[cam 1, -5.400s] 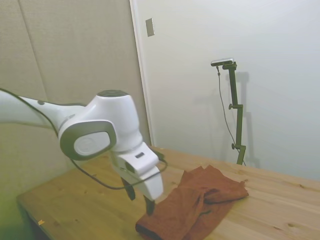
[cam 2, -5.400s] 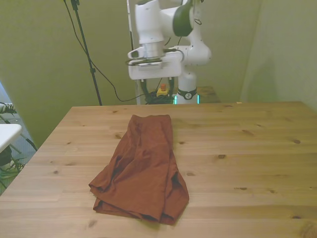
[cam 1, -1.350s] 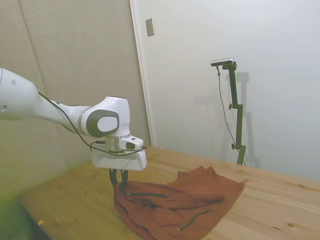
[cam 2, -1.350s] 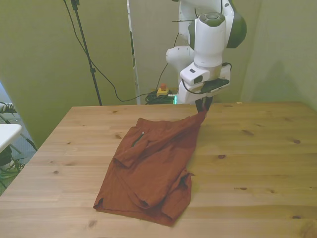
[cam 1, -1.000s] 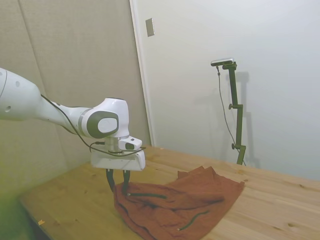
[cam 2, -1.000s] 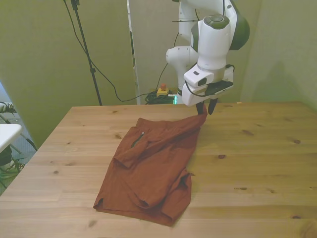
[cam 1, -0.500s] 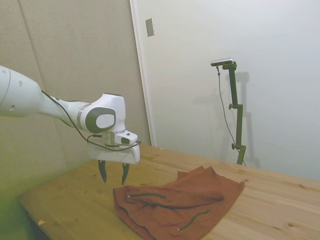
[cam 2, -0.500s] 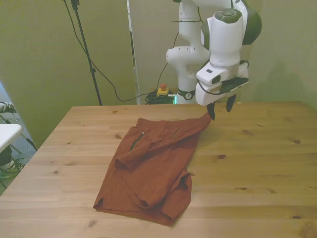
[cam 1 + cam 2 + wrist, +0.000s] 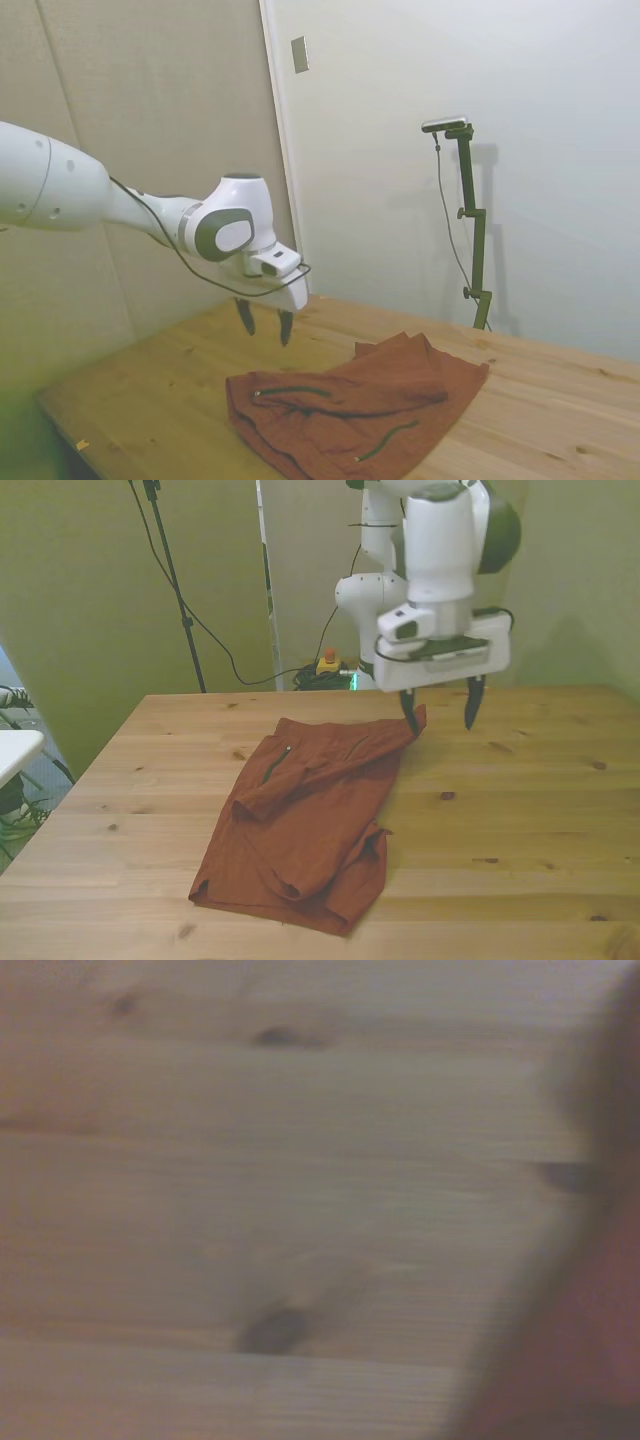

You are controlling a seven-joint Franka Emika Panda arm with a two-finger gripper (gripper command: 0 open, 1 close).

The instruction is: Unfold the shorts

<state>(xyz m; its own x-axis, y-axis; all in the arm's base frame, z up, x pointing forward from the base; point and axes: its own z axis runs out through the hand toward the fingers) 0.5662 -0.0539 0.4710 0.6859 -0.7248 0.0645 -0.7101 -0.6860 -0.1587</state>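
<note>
So the gripper (image 9: 438, 712) is hanging in the air in the upper middle-right of the front view, fingers spread wide apart and holding nothing at all. In the side view the gripper (image 9: 264, 322) sits left of center, clearly off the wooden table (image 9: 520, 810) with open space under the fingertips.

The shorts (image 9: 305, 815) lie on the table, taking up the center to lower-left-of-center of the front view. They're rust-orange and still rumpled, with a folded flap across the middle and bunched layers at the near end. One corner pokes up toward the upper right of the cloth and ends just beside the finger on the front view's left; can't tell if they actually touch. Everything else of the fabric is below and left of the claw in that frame.

In the side view the shorts (image 9: 355, 415) spread along the bottom center, below and right of the claw, with thin dark zippers (image 9: 292, 391) showing on top.

The wrist view is blurry: mostly wood grain with knots, plus a reddish-brown smear of fabric (image 9: 570, 1360) in the lower right corner.
</note>
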